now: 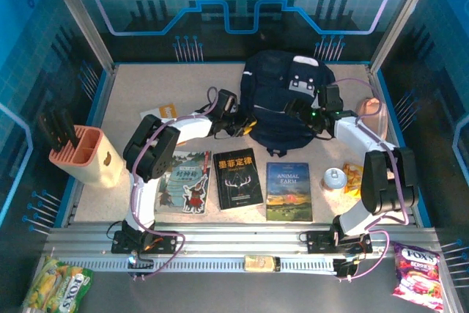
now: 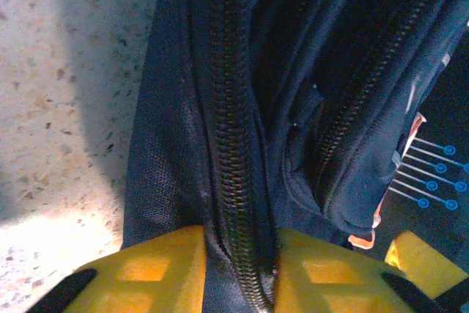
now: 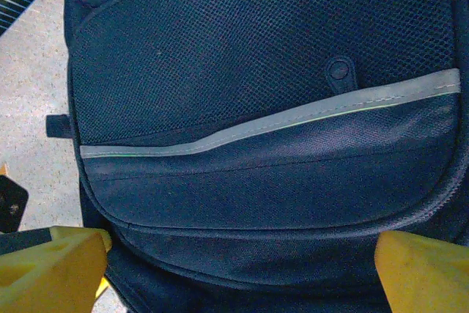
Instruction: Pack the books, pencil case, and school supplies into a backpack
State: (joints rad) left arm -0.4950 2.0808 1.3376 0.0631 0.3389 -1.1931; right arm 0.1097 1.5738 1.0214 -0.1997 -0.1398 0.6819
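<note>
Backpack lies at the far middle of the desk, behind the three books. Left pincer is nearly closed on the zipper seam, probably to hold the fabric for opening. Right pincer stands wide open over the front pocket, holding nothing, seemingly ready to help.

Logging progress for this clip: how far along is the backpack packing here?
Nothing looks packed yet. In hand: the left end effector pinches the backpack along its zipper seam, while the right end effector hangs open over its front. Left: the grey-teal book, the black antler book and Animal Farm lie in a row on the table, and the pinkish pencil case sits beside the backpack.
</note>
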